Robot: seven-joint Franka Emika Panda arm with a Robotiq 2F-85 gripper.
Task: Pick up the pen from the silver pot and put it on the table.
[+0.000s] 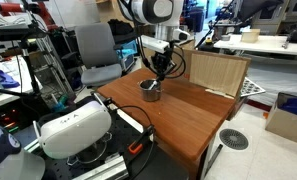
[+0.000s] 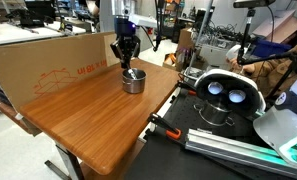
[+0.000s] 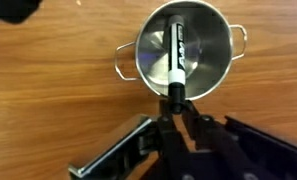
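Gripper (image 3: 175, 104) closed on pen (image 3: 175, 55) tip — pen inside silver pot (image 3: 214, 52), table (image 3: 48, 95) beneath

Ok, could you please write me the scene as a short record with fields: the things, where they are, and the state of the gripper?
pen: inside the silver pot, dark with a white label, near end leaning on the rim
silver pot: upright on the table, a small handle on each side
table: brown wood top
gripper: low over the pot's rim, at the pen's near end; closed on the pen
task state: pen not yet on the table
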